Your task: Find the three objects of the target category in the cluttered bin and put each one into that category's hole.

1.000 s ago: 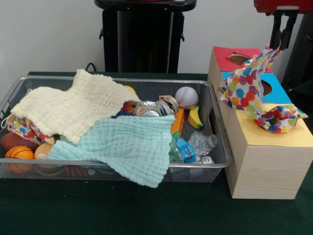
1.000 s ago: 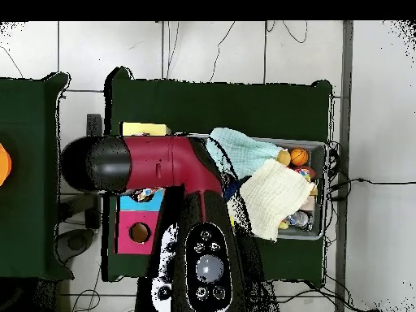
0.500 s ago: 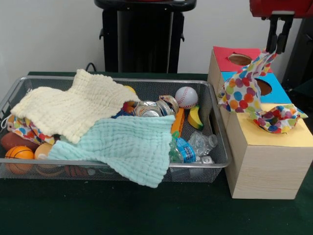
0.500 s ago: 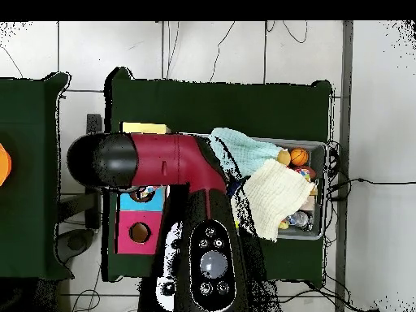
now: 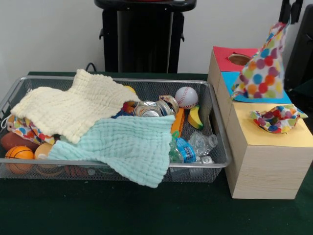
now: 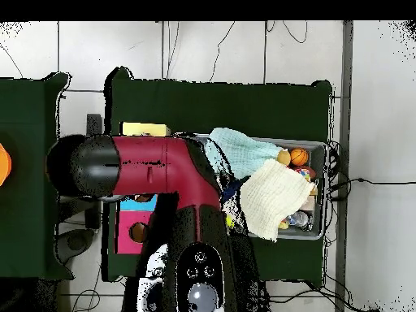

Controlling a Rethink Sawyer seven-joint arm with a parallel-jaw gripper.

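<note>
While the claw (image 5: pixel 289 11) pinches the dotted cloth (image 5: pixel 262 68) by its tip above the blue hole (image 5: pixel 283 93), the hem drapes past the opening and may snag, leaving it bunched like the second dotted cloth (image 5: pixel 275 118) on the yellow top.

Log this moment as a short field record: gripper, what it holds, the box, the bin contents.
gripper: at the front view's top edge, shut on the polka-dot cloth
polka-dot cloth: hanging over the box's blue section, its lower edge on it
second polka-dot cloth: crumpled on the yellow section
box: wooden, top sections red, blue, yellow; a hole shows in the red one
bin: wire mesh, left of the box
bin contents: cream cloth, mint cloth, baseball, basketball, crushed bottle, cans
</note>
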